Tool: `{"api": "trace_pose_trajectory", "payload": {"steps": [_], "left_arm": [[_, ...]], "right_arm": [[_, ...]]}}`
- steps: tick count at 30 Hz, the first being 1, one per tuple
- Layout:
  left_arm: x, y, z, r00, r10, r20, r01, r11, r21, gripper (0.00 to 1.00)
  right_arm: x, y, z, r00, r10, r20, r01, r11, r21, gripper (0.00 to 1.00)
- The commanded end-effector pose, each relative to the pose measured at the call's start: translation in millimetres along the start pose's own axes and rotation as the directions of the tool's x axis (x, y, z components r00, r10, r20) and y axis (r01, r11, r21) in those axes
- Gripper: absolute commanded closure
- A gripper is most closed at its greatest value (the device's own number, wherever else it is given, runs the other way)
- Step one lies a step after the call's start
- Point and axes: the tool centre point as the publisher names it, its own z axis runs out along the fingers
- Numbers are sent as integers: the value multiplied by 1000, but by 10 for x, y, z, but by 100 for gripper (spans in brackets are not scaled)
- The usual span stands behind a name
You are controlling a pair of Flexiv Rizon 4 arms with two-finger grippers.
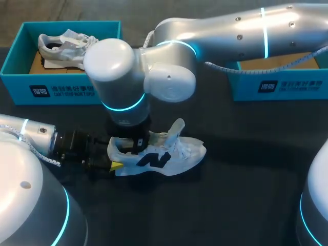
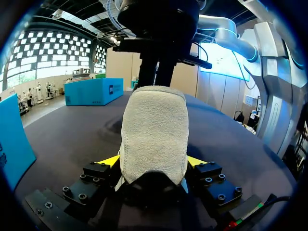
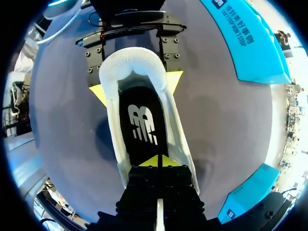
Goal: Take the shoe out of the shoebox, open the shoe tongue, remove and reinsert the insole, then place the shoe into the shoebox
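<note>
White shoe [image 1: 159,154] stood on its sole on the dark table [image 1: 246,195], well apart from the blue shoebox [image 1: 61,87] at my left. My left gripper [image 2: 153,163] was clamped on its heel from both sides. My right gripper [image 3: 157,161] hung inside the opening, tips pressed together above the insole [image 3: 142,125].

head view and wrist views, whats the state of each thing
shoe: upright on table, tongue raised
insole: flat inside shoe
left shoebox: open, second shoe inside
left jaws: shut on shoe heel
right jaws: shut, inside shoe
</note>
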Motion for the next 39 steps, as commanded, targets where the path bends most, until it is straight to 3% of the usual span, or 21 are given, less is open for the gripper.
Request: {"api": "trace_pose_trajectory", "payload": {"steps": [1, 9, 13, 21, 31, 39], "left_arm": [[-31, 28, 22, 1000, 0, -1, 0, 1000, -3, 100], [-31, 28, 22, 1000, 0, -1, 0, 1000, -3, 100], [-31, 28, 22, 1000, 0, -1, 0, 1000, -3, 100], [-31, 28, 22, 1000, 0, -1, 0, 1000, -3, 100], [-31, 28, 22, 1000, 0, -1, 0, 1000, -3, 100], [-31, 28, 22, 1000, 0, -1, 0, 1000, -3, 100]], "right_arm": [[7, 34, 59, 1000, -10, -6, 10, 1000, 1, 100], [-13, 28, 119, 1000, -18, 8, 18, 1000, 6, 100], [-34, 33, 158, 1000, -24, 14, 24, 1000, 1, 85], [-95, 91, 233, 999, -40, 12, 40, 999, -10, 78], [-121, 195, 327, 997, -75, -12, 75, 997, -10, 75], [-38, 156, 496, 993, -85, -77, 85, 996, -1, 73]]}}
